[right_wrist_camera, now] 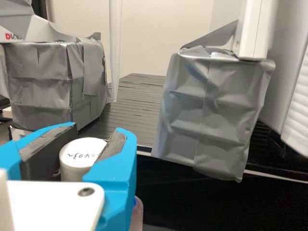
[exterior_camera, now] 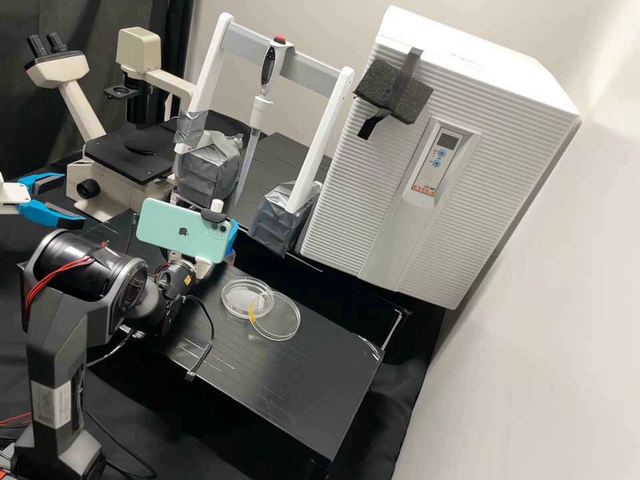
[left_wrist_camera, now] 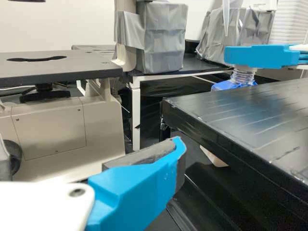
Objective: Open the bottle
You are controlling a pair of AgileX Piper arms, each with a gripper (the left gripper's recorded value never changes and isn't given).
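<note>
A clear bottle (left_wrist_camera: 237,82) with a blue label stands behind the raised black platform (exterior_camera: 287,373). Its white cap (right_wrist_camera: 81,155) sits between the grey pads of my right gripper (right_wrist_camera: 77,149), which is shut on it. The same cap (exterior_camera: 217,205) peeks out above the mint phone mounted on that arm. From the left wrist view, the right gripper (left_wrist_camera: 262,55) is level over the bottle's threaded neck. My left gripper (exterior_camera: 57,197) hangs at the bench's far left beside the microscope, open and holding nothing; one of its fingers (left_wrist_camera: 144,180) shows low in the left wrist view.
A beige microscope (exterior_camera: 113,160) stands at the back left. A white pipette stand (exterior_camera: 287,63), its feet wrapped in grey tape, holds a pipette. A ridged white machine (exterior_camera: 427,167) is on the right. Two clear petri dishes (exterior_camera: 261,307) lie on the platform.
</note>
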